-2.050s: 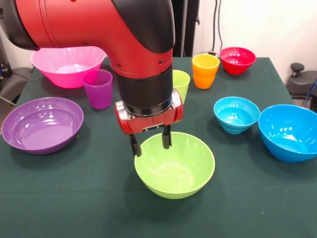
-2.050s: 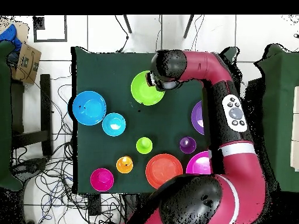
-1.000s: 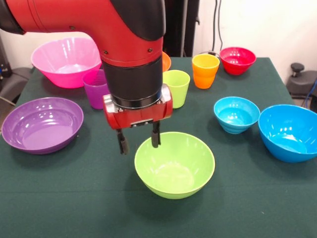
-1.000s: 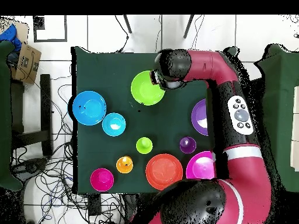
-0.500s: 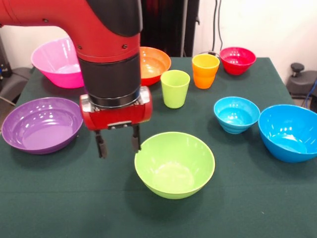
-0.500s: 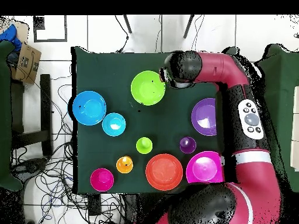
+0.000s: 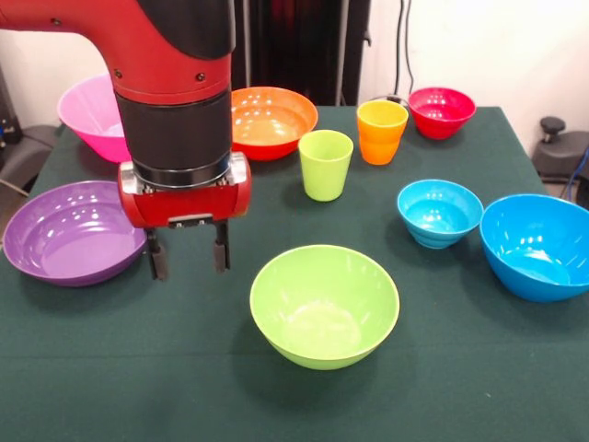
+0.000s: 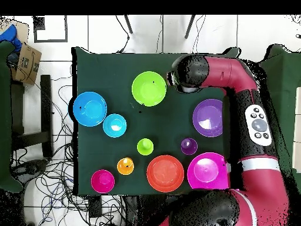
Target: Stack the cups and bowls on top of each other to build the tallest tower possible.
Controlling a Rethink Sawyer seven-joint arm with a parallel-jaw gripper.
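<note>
Cups and bowls all standing apart on the dark green desk (image 7: 479,387), nothing stacked yet. Robot hand (image 7: 188,256) hanging well above the cloth, fingers fully open and holding nothing. In the front view, to one side of the hand and just beside it, the shallow purple bowl (image 7: 75,230); to the other side and near, the lime green bowl (image 7: 324,304). Behind the hand, partly hidden by the arm, the big pink bowl (image 7: 85,112) and the orange bowl (image 7: 271,118). Farther off past the lime green bowl: lime green cup (image 7: 326,164), orange cup (image 7: 381,131), small red bowl (image 7: 442,111), small light blue bowl (image 7: 439,212), big blue bowl (image 7: 538,244). Purple cup (image 8: 189,146) seen only from overhead, beside the pink bowl.

Judged step: the very start, choosing a first piece, with the hand poised between two bowls. Next move likely needs one finger inside a bowl's rim and one outside, then a pinch and lift onto a wide base bowl.
</note>
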